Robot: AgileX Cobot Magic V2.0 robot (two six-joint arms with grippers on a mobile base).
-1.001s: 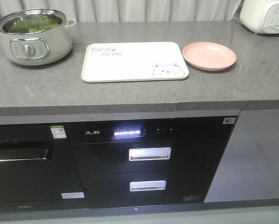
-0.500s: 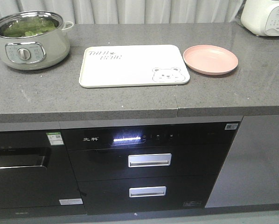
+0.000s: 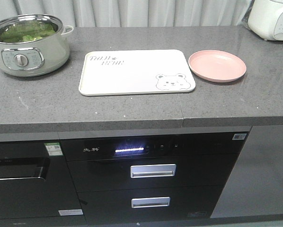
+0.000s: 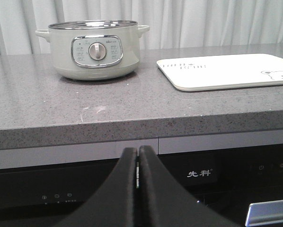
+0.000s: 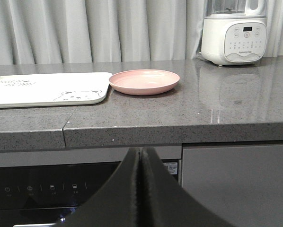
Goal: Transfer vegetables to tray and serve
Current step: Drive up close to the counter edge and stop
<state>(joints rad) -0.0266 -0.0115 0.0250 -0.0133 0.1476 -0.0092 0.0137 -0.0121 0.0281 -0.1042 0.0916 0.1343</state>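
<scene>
My left gripper (image 4: 137, 150) has its two black fingers pressed together with nothing between them. It hangs above the level of the grey countertop (image 4: 61, 118), in front of a black appliance front (image 4: 212, 175). Ahead of it, slightly to its left, a pale green electric pot (image 4: 96, 52) with a round dial stands on the counter. From this hand I cannot see inside the pot. The front camera shows the vegetables (image 3: 25, 30), green lettuce leaves, lying inside it. Ahead and to the right of my left gripper lies the tray (image 4: 226, 71), cream-white and flat, with grey lettering and a bear drawing, nothing on it.

My right gripper (image 5: 141, 151) also has its fingers closed together, holding nothing, and sits higher than the counter edge. Almost straight ahead of it and lower, a round pink plate (image 5: 144, 81) rests on the counter, just beside the tray's right end, which lies ahead to this hand's left. Farther ahead and to its right stands a white kitchen appliance (image 5: 234, 33) with a button panel, near the pale curtain (image 5: 84, 28).
</scene>
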